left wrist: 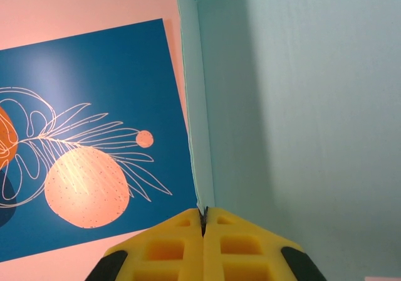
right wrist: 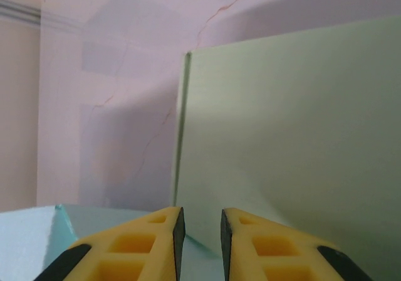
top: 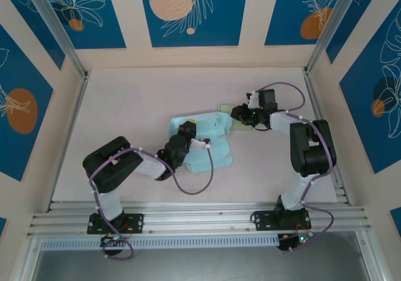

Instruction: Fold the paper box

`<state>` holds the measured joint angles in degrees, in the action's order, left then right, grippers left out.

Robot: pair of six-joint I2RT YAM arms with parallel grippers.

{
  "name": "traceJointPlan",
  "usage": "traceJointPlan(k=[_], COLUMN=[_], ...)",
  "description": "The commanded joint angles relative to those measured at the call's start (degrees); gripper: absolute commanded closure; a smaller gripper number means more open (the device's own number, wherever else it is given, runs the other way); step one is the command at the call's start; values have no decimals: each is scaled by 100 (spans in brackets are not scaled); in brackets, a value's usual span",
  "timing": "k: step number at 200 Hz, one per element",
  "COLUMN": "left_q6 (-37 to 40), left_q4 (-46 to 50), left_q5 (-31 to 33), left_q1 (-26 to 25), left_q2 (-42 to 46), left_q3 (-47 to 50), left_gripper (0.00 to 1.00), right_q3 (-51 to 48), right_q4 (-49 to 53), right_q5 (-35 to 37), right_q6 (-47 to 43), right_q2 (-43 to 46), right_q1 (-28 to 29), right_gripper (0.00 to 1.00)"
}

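One paper box [top: 220,150], one green card [top: 229,119], two robot arms [top: 119,165].

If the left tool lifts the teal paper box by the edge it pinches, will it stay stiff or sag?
Probably light: the paper box is a thin sheet. It will likely bend at its creases rather than stay rigid, since one panel already stands folded up beside the left tool. It may slide easily on the smooth table.
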<state>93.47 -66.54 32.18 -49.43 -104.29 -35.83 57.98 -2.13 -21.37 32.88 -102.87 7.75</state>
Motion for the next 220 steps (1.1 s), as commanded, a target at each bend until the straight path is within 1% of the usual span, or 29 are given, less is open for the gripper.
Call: traceJointPlan(k=[1, 47, 77, 91, 113, 127, 164, 187, 220], left_q6=[31, -82, -173, -91, 52, -6, -253, -288, -215], left_q4=[-210, -165, -146, -339, -647, -736, -489, -420, -410], left_q5=[0, -43, -70, -12, 69, 87, -2, -67, -146], left_q1=[-45, 15, 23, 21, 21, 25, 37, 64, 112], left_q2=[-109, -83, -162, -339, -644, -712, -508, -467, -493], left_q3=[-66, -72, -24, 0, -2, 6, 33, -1, -31], left_gripper=[100, 100, 100, 100, 100, 100, 100, 100, 100], right_q3=[-243, -874, -1224, -1362, -1396, -1394, -1385, -1388, -1469], right_q4=[-373, -882, -1155, -1304, -1412, -1411, -1393, -1344, -1378], right_q5=[-324, -342, -252, -251, -384, -432, -418, -276, -154], right_q6=[-199, -324, -352, -361, -424, -511, -702, -825, -914], right_q2=[80, 412, 570, 610, 593, 600, 649, 661, 714], right_q1=[97, 175, 253, 271, 287, 339, 455, 540, 574], right_gripper=[74, 73, 66, 65, 64, 63, 62, 61, 55])
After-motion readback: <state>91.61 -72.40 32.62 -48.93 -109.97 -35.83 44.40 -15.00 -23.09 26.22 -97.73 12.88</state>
